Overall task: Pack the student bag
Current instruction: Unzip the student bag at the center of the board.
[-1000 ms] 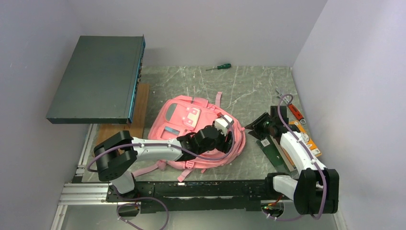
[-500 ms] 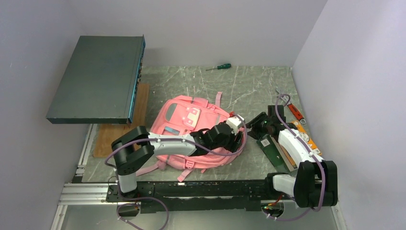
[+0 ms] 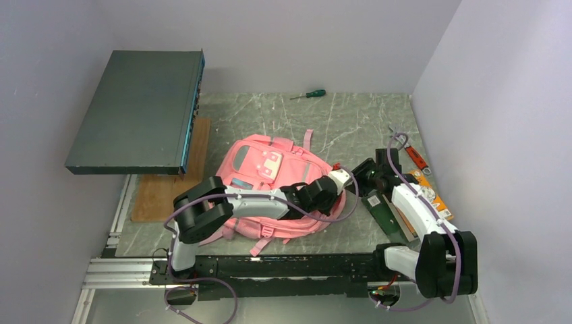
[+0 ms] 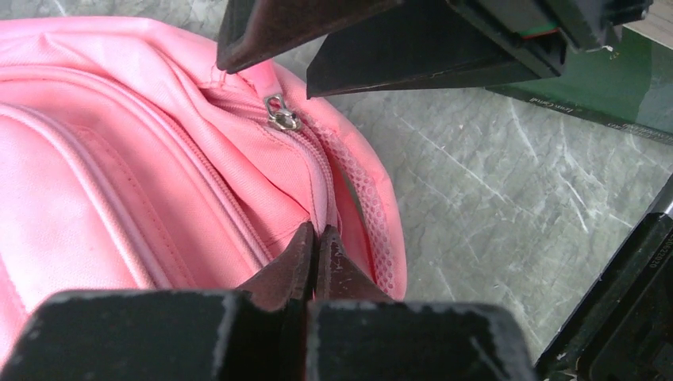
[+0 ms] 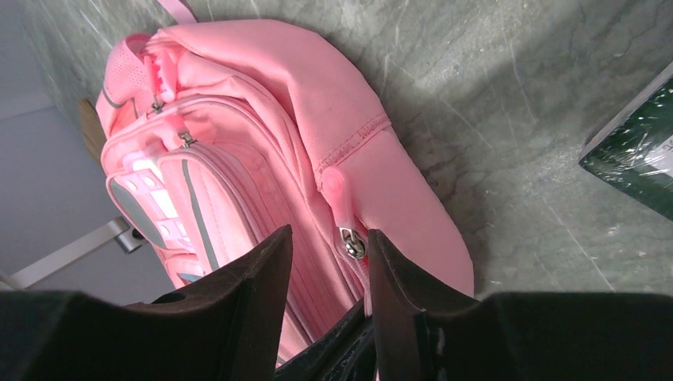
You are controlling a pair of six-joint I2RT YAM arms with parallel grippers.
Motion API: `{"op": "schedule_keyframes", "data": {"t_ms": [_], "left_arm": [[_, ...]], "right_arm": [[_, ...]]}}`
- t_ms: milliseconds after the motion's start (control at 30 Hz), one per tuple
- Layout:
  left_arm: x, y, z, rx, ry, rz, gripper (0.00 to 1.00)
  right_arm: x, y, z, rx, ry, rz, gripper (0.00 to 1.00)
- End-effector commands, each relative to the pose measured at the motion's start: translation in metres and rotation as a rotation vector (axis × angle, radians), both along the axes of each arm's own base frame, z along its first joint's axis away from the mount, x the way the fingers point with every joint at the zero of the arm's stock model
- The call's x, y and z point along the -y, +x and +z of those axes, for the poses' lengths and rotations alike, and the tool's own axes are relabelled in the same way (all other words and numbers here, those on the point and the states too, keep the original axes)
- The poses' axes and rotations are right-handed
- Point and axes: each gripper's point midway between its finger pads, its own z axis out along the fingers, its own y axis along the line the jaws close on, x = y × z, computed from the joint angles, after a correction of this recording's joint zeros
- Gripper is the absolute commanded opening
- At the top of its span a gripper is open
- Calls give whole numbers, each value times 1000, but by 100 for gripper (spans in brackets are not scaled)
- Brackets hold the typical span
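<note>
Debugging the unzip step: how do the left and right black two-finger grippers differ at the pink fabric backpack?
Jaws: left gripper shut, right gripper open. Contact: left fingertips meet at the zipper seam of the soft pink fabric backpack, grip on fabric unclear; right fingers straddle the small metal zipper pull, not clamping it. Shared: both black, both at the same end of the backpack.

student bag [image 3: 256, 158] mid-table; screwdriver [image 3: 309, 94] behind it; board [image 3: 165, 189] left, book [image 3: 382, 214] right.

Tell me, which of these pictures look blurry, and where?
Top external view: evenly lit, sharp throughout. Left wrist view: the left pincer dark and soft, the zipper pull crisp. Right wrist view: the right pincer blurred, the student bag sharp.
</note>
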Motion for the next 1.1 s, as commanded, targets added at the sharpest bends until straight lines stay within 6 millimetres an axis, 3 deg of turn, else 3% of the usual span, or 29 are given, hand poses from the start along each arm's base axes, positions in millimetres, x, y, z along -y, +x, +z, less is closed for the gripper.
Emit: {"op": "schedule_keyframes", "data": {"t_ms": [0,200,300,367,667,767,867,1067], "left_arm": [[-16,5,18,62,-20,22,0],[-14,-1,38,76,-101,-10,0],[-16,-3,37,77,-105,-17,0],[-16,-4,38,79,-110,-23,0],[-18,-3,41,103,-112,-27,0],[-19,-2,43,109,-113,-26,0],[-20,-2,44,112,-113,-24,0],[-18,-4,43,106,-116,-34,0]], "right_arm": [[-8,12,12,22,21,-4,41],[-16,18,4,10,-30,31,40],[-17,21,2,7,-40,49,31],[-21,23,1,5,-39,60,30],[-36,17,2,-2,-50,136,33],[-40,8,0,-5,-45,161,41],[-39,2,-3,-3,-55,173,42],[-36,5,-14,-1,-112,223,30]]}}
